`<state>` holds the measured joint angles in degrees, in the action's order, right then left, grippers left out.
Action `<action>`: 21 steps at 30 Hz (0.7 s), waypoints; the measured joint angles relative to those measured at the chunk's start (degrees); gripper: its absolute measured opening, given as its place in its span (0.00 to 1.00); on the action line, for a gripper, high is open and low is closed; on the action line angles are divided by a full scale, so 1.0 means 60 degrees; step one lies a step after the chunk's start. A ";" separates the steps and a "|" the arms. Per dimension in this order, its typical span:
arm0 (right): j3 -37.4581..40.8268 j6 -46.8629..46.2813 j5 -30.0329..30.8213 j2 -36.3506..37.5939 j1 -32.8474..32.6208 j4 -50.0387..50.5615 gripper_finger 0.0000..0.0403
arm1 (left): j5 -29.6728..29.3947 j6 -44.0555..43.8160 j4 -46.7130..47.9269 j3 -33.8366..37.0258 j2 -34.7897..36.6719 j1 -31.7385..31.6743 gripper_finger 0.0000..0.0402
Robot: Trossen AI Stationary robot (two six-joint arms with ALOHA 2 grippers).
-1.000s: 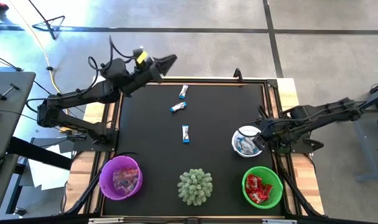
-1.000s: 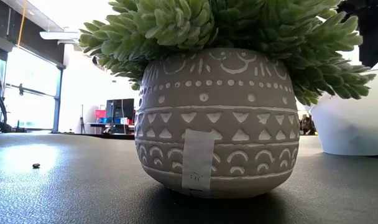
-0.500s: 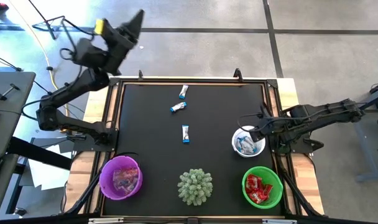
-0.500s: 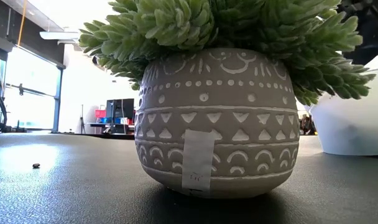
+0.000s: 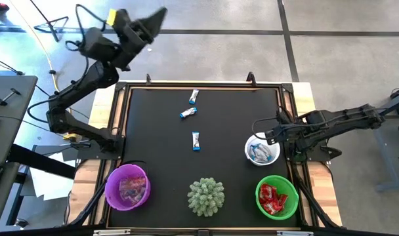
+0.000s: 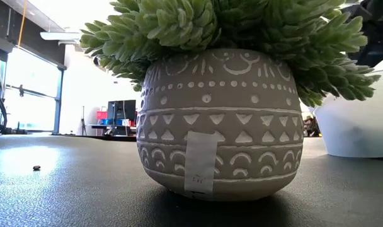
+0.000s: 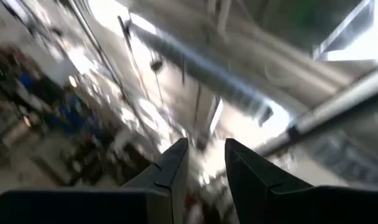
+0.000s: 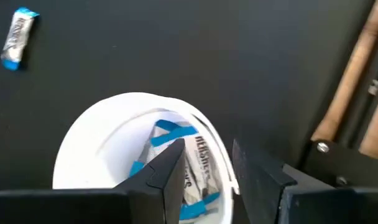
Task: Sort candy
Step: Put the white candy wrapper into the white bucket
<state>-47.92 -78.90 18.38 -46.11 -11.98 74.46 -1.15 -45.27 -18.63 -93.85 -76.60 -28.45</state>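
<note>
Blue-and-white candy still lies loose on the black table (image 5: 153, 144): two pieces (image 5: 193, 96) (image 5: 188, 113) near the upper centre of the high view and one (image 5: 196, 140) at mid-frame, its long axis running top to bottom. The right gripper (image 5: 270, 134) hovers over the white bowl (image 5: 252, 143) of matching sweets, jaws parted and empty, with that middle piece to its left in the frame. The left gripper (image 5: 159, 14) is raised at the upper left, off the table, fingers apart, holding nothing. The right arm looks nearer.
</note>
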 joint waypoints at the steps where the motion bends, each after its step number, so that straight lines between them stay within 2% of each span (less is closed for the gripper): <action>1: 0.0000 -0.0196 -0.0017 0.0001 0.0001 0.0100 0.32 | 0.0427 -0.0019 0.0218 -0.0003 -0.0026 -0.0007 0.22; 5: 0.0000 -0.0853 0.0024 0.0001 -0.0001 0.0175 0.32 | 0.1159 0.0525 0.1232 -0.0014 -0.0058 -0.0007 0.22; 10: 0.0000 -0.1587 0.1148 -0.0001 0.0003 -0.0711 0.32 | 0.1174 0.1967 0.2981 -0.0018 -0.0269 0.0058 0.22; 15: 0.0000 -0.0931 0.2509 -0.0212 0.0003 -0.2615 0.32 | 0.1176 0.3498 0.5320 -0.0018 -0.0753 0.0082 0.22; 21: -0.0004 0.0704 0.3838 -0.1002 0.0093 -0.4870 0.32 | 0.1174 0.4395 0.7590 -0.0007 -0.1624 0.0084 0.22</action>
<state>-47.94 -74.67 41.40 -52.12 -11.43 45.24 5.89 -18.90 26.91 -93.89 -86.34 -27.94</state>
